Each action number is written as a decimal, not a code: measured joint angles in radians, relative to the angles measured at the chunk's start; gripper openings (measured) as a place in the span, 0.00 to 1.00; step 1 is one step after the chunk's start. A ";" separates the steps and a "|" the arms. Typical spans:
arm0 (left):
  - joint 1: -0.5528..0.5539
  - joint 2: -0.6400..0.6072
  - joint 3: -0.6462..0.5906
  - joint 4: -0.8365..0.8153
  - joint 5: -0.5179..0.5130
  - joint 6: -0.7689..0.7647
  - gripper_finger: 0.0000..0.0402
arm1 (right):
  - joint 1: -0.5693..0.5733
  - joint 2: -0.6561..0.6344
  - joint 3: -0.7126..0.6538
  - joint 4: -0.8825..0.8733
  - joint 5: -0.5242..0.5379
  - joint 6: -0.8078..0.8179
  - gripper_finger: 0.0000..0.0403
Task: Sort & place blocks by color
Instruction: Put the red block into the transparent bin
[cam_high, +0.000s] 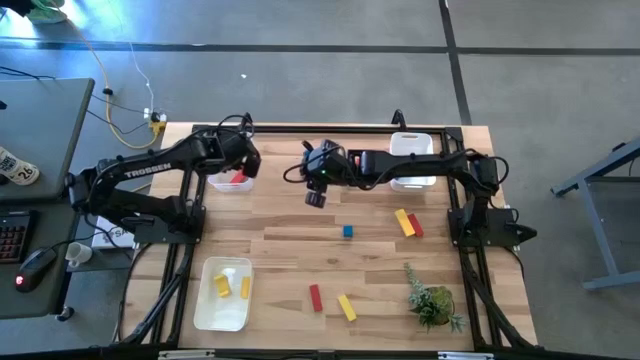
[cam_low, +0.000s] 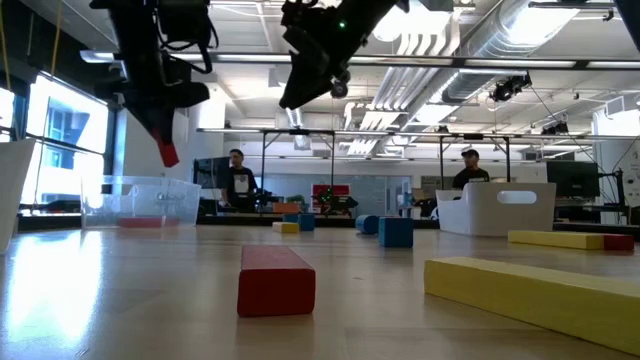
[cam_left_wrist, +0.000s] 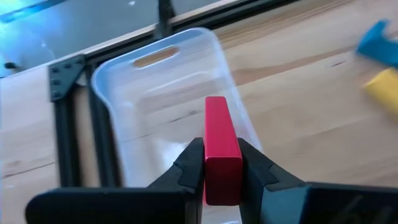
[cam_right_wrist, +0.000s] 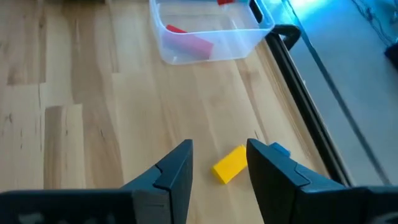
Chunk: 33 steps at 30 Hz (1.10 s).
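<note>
My left gripper (cam_left_wrist: 222, 149) is shut on a red bar block (cam_left_wrist: 219, 127) and hangs over the clear bin (cam_left_wrist: 161, 87) at the table's far left. That bin (cam_high: 228, 182) holds red blocks (cam_right_wrist: 186, 38). My right gripper (cam_right_wrist: 219, 149) stands open and empty above the middle of the far side (cam_high: 316, 197). Below it a yellow bar (cam_right_wrist: 230, 163) and a blue block (cam_right_wrist: 280, 149) lie flat on the wood. A blue cube (cam_high: 347, 231), a yellow bar (cam_high: 403, 221) and a red bar (cam_high: 415, 227) lie mid-table. Another red bar (cam_high: 315, 297) and yellow bar (cam_high: 346, 307) lie near the front. My left gripper pinches the red bar's two long side faces (cam_left_wrist: 208, 158) between its two fingers, at the bar's rear part. The fingers slant down from the table's left and lie along the bar. The bar sticks out past the fingertips, lifted clear above the bin.
A clear bin (cam_high: 205, 300) with yellow blocks (cam_high: 222, 285) stands at the near left. A white bin (cam_high: 412, 160) sits at the far right under the right arm. A small green plant (cam_high: 432, 300) stands at the near right. People sit in the room beyond the table.
</note>
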 joint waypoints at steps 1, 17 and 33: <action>0.017 0.000 0.000 -0.004 0.008 0.025 0.09 | -0.004 0.000 0.000 0.000 0.000 0.015 0.34; 0.312 0.113 0.000 0.004 0.278 0.438 0.09 | -0.017 0.000 0.000 -0.147 -0.118 0.547 0.34; 0.350 0.253 0.000 0.028 0.302 0.582 0.12 | 0.078 0.000 -0.002 -0.418 -0.110 0.914 0.34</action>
